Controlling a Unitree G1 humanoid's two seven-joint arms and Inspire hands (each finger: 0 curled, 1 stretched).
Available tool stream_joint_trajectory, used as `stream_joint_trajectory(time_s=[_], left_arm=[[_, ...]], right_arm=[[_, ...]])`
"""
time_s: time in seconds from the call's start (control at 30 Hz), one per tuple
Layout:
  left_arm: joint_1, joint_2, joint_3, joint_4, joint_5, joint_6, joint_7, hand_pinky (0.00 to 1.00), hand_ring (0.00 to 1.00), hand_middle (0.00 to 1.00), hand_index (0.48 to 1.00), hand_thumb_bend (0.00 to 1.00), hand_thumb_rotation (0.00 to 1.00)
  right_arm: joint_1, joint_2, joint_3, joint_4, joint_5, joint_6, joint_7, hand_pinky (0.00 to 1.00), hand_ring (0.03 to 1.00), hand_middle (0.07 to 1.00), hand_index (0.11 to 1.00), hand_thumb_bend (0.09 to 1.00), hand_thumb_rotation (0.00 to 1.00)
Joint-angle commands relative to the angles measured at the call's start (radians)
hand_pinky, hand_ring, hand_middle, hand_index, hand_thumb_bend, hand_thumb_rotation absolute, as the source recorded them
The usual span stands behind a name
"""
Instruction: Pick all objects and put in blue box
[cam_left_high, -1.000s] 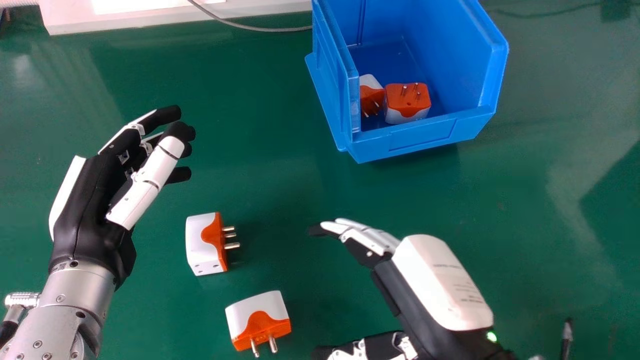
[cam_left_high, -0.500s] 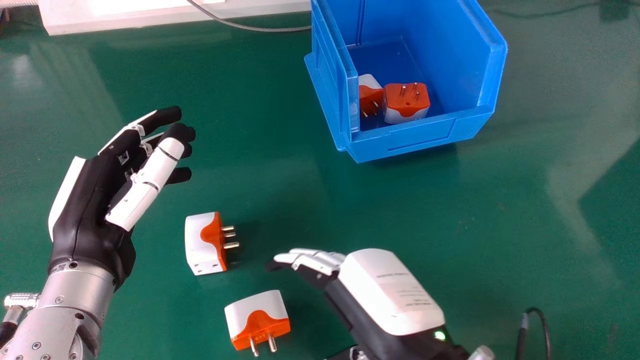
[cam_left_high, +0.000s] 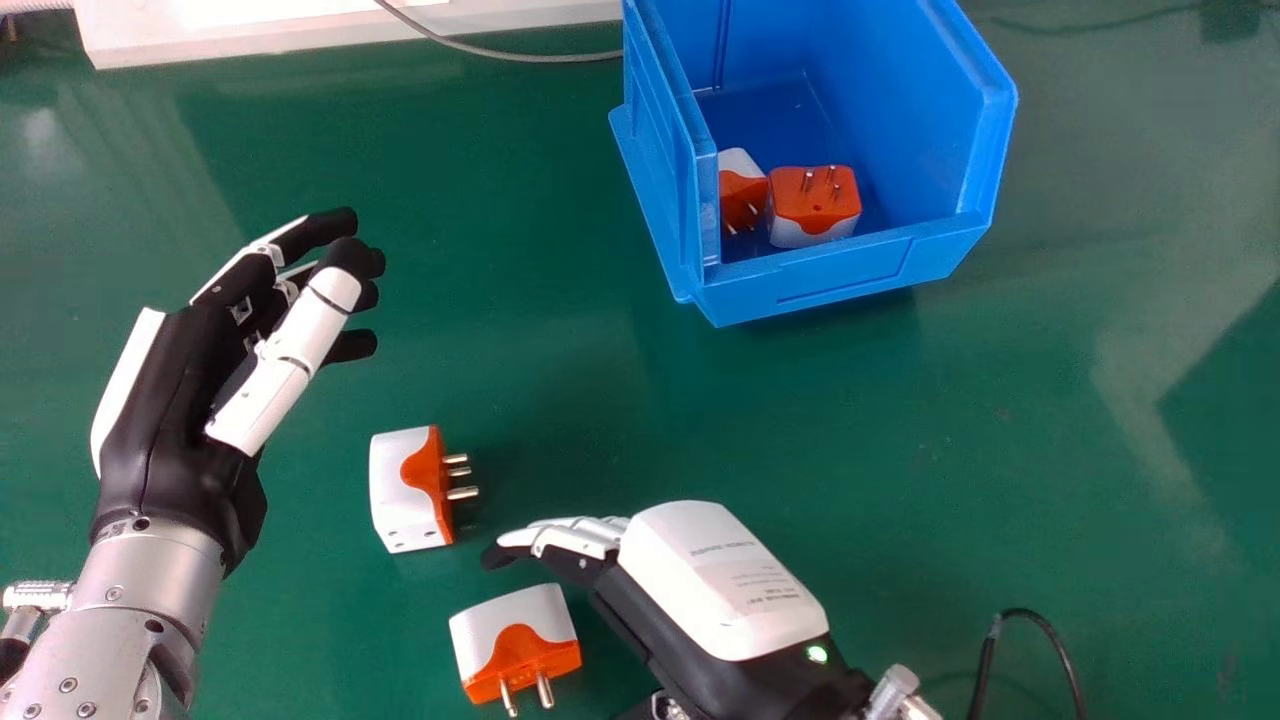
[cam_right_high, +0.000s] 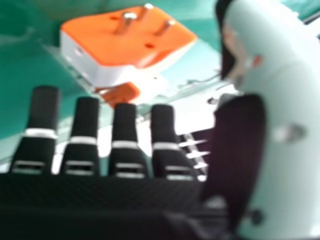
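Note:
In the head view my left hand hangs open above the table at the left, holding nothing. My right hand is open too, its fingertips just beyond the nearer white and orange plug adapter. Another adapter lies farther off, between the two hands, prongs pointing right. Two more adapters rest inside the blue box. In the right hand view, an adapter with prongs shows beyond the straight fingers of my right hand, and part of another behind it.
A white object with a grey cable lies along the far edge at the left. A black cable loops by my right wrist. Green table surface spreads between the loose adapters and the box.
My right hand has moved left and slightly nearer, towards the two loose adapters. My left hand has shifted very slightly left; the adapters and box have kept their places.

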Motion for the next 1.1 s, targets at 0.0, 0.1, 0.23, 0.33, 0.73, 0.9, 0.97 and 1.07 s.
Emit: stream_joint_trajectory(time_s=[0.0, 0.1, 0.23, 0.33, 0.73, 0.9, 0.97, 1.07], left_arm=[[-0.012, 0.013, 0.007, -0.029, -0.003, -0.001, -0.001, 0.74, 0.80, 0.78, 0.805, 0.58, 0.58], [-0.016, 0.016, 0.010, -0.034, -0.005, 0.007, -0.001, 0.74, 0.80, 0.78, 0.804, 0.58, 0.58], [-0.021, 0.021, 0.015, -0.039, -0.010, 0.017, -0.003, 0.74, 0.80, 0.78, 0.803, 0.58, 0.59], [-0.026, 0.022, 0.014, -0.042, -0.008, 0.022, -0.002, 0.74, 0.80, 0.77, 0.801, 0.58, 0.59], [-0.033, 0.026, 0.017, -0.040, -0.013, 0.021, -0.004, 0.74, 0.80, 0.77, 0.796, 0.58, 0.59], [-0.038, 0.031, 0.015, -0.039, -0.013, 0.023, -0.002, 0.73, 0.80, 0.77, 0.794, 0.59, 0.59], [-0.038, 0.033, 0.014, -0.043, -0.014, 0.025, -0.002, 0.73, 0.80, 0.77, 0.794, 0.59, 0.59], [-0.041, 0.034, 0.015, -0.046, -0.016, 0.030, -0.001, 0.73, 0.80, 0.77, 0.795, 0.59, 0.59]], right_arm=[[-0.030, 0.021, 0.010, 0.012, 0.006, 0.001, 0.000, 0.64, 0.783, 0.811, 0.774, 0.563, 0.00], [-0.059, 0.028, 0.011, 0.043, 0.010, -0.002, -0.006, 0.64, 0.782, 0.811, 0.772, 0.562, 0.00], [-0.090, 0.032, 0.010, 0.079, 0.028, -0.013, -0.014, 0.64, 0.779, 0.806, 0.767, 0.571, 0.00], [-0.110, 0.032, 0.009, 0.106, 0.032, -0.020, -0.024, 0.63, 0.777, 0.803, 0.765, 0.574, 0.00], [-0.165, 0.038, 0.025, 0.159, 0.013, -0.007, -0.039, 0.63, 0.757, 0.798, 0.756, 0.489, 0.00], [-0.178, 0.040, 0.024, 0.178, 0.021, -0.013, -0.049, 0.63, 0.752, 0.791, 0.748, 0.479, 0.00], [-0.180, 0.039, 0.027, 0.183, 0.015, -0.011, -0.053, 0.63, 0.751, 0.788, 0.744, 0.473, 0.00], [-0.184, 0.039, 0.036, 0.187, 0.001, -0.004, -0.057, 0.63, 0.749, 0.784, 0.740, 0.459, 0.00]])
